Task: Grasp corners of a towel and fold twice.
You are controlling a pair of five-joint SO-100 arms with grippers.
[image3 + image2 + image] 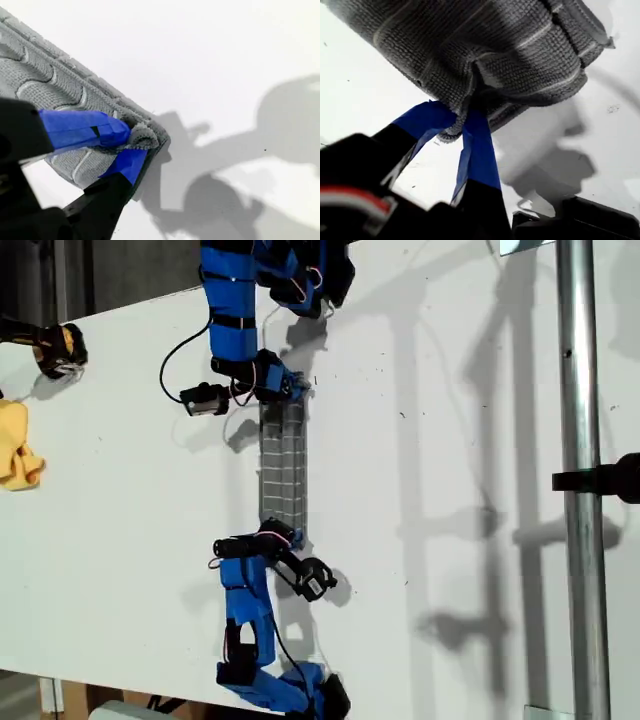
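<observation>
A grey towel (282,465) with thin white stripes is being shown lying as a narrow folded strip in the middle of a white table (450,440), running from the top towards the bottom of the exterior view. One arm is being seen at each short end of the strip. In the first wrist view, an edge of the towel (485,50) is being pinched between the blue-taped jaws of my first gripper (462,117), and the cloth is bunched there. In the second wrist view, a corner (145,135) of the towel (45,85) is being pinched by my second gripper (127,145). A crumpled yellow cloth (18,445) is being shown well apart, at the exterior view's left edge.
</observation>
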